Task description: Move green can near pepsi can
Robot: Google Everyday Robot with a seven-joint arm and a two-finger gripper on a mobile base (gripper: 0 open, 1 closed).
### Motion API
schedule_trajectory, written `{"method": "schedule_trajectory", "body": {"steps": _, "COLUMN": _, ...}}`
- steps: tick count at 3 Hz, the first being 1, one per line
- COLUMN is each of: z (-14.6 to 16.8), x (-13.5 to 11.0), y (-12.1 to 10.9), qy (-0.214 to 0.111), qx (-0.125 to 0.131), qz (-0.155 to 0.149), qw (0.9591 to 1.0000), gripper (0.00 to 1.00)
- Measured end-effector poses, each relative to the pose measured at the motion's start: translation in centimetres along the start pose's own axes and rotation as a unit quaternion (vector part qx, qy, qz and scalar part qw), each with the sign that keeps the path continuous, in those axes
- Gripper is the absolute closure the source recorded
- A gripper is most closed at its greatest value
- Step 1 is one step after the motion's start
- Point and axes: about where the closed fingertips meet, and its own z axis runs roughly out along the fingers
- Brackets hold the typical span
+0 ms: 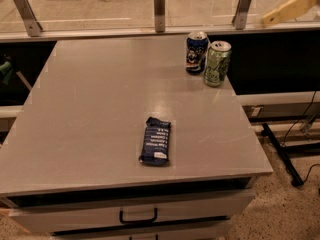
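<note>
The green can (217,64) stands upright near the table's far right edge. It is pale green and mottled, with a silver top. The pepsi can (196,53), dark blue with white and red markings, stands upright just to its left and slightly behind, almost touching it. My gripper (281,11) is at the top right of the camera view, raised above and to the right of both cans. It is well clear of them and holds nothing.
A flat dark blue snack packet (156,140) lies near the front middle of the grey table (100,109). A glass rail with metal posts (159,9) runs along the far edge. A drawer with a handle (138,217) is below the front edge.
</note>
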Motion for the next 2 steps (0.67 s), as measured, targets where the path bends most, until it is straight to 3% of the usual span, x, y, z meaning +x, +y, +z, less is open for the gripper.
{"method": "schedule_trajectory", "body": {"steps": 1, "z": -2.9, "x": -11.2, "y": -0.5, "qy": 0.015, "qx": 0.03, "qz": -0.124, "qw": 0.9917, "gripper": 0.0}}
{"method": "schedule_trajectory", "body": {"steps": 2, "z": -3.7, "x": -13.9, "y": -0.1, "qy": 0.014, "qx": 0.036, "qz": -0.142, "qw": 0.9891, "gripper": 0.0}}
